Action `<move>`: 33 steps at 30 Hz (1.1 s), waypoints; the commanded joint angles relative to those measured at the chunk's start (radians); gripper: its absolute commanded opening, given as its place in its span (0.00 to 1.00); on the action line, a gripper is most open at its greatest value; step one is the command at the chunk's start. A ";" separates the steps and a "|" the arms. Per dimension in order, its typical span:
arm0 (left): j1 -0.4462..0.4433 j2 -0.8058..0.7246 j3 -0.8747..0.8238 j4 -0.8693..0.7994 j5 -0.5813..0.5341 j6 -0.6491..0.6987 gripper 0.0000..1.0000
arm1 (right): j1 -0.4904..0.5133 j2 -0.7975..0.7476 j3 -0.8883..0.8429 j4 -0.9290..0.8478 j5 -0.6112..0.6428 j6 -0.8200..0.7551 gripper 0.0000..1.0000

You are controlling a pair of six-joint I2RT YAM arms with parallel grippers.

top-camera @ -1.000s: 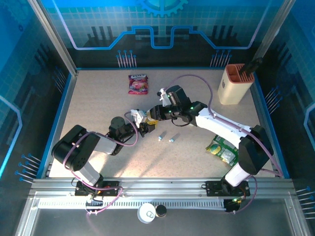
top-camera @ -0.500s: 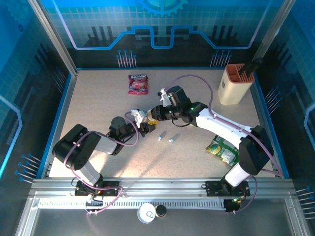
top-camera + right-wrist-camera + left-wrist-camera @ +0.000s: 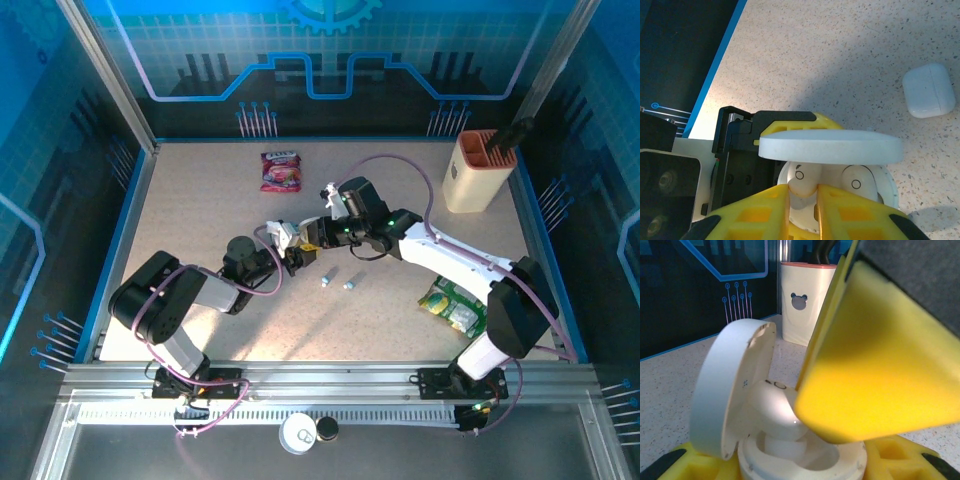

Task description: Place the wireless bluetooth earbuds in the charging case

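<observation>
My gripper (image 3: 803, 198) pinches earbud (image 3: 801, 180) at 6 o'clock, in the case (image 3: 888, 183), lid up. Second earbud (image 3: 856, 183) seated beside. Spare case (image 3: 929, 90), closed, 2 o'clock.

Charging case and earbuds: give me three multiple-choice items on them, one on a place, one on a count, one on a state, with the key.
1. Where is the charging case?
A. Held in the left tool
B. On the pink packet
C. Inside the beige holder

2. How many earbuds lie loose on the table in the top view?
A. None
B. Two
C. Five

3. The case's lid is:
A. Open, standing up
B. Shut
C. Off and lying on the table

Key:
1 A, yellow fingers flank its base in the left wrist view.
2 B, a pair lies side by side just in front of the tools.
3 A, the inside shows beneath the raised lid, with an earbud pinched in the right tool there.
</observation>
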State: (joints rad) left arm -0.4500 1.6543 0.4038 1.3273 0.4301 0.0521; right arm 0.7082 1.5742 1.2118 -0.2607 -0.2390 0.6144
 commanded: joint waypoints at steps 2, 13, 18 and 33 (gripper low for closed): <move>-0.007 0.001 0.042 0.075 -0.004 0.000 0.18 | 0.021 -0.027 -0.008 -0.034 0.002 0.005 0.28; -0.006 0.001 0.038 0.075 -0.005 0.008 0.18 | 0.002 -0.080 -0.016 -0.011 0.009 -0.012 0.38; -0.005 0.007 0.039 0.075 -0.005 0.016 0.18 | -0.010 -0.090 -0.034 0.003 0.012 0.004 0.38; -0.007 0.010 0.032 0.075 0.024 0.060 0.18 | -0.029 -0.035 0.017 0.013 0.044 0.039 0.37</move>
State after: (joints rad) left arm -0.4500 1.6562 0.4187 1.3590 0.4309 0.0822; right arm 0.6907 1.5192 1.1927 -0.2611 -0.2081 0.6403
